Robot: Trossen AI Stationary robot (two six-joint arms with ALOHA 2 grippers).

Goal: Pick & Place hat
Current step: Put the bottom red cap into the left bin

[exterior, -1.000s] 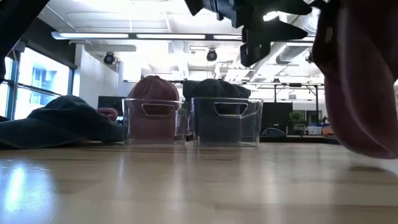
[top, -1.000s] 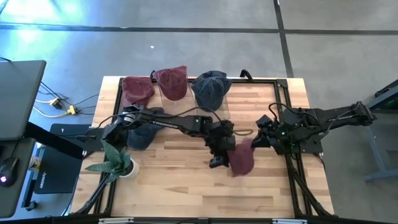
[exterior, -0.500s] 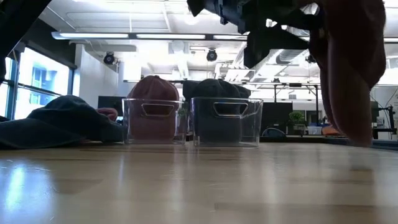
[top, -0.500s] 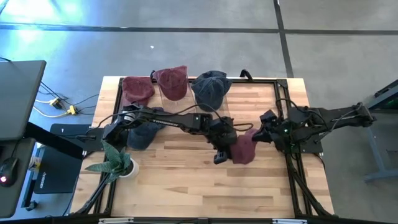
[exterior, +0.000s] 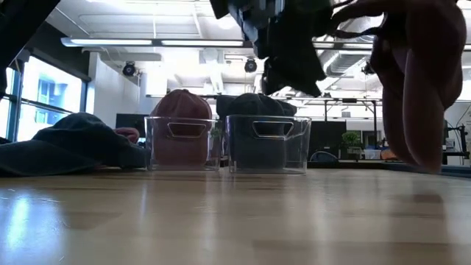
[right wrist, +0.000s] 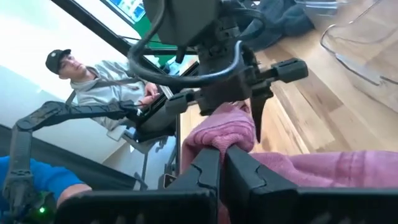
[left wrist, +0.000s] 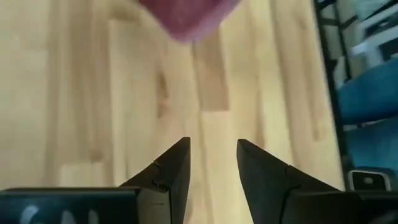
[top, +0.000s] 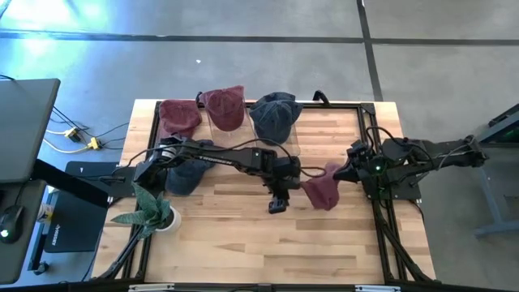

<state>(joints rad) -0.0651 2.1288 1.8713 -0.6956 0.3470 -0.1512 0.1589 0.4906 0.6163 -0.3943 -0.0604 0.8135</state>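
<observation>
Dangling maroon hat (exterior: 416, 81), top cut off

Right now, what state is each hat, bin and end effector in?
Maroon hat: lifted, pinched by right end effector.
Left end effector: open, empty.
Red hat: in clear bin.
Dark hat: in second bin.
Navy hat: lying on table.

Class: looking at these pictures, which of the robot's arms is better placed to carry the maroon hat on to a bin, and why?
The right: the right gripper is shut on the maroon hat, which hangs clear of the table. The left gripper is open and empty beside it.
</observation>
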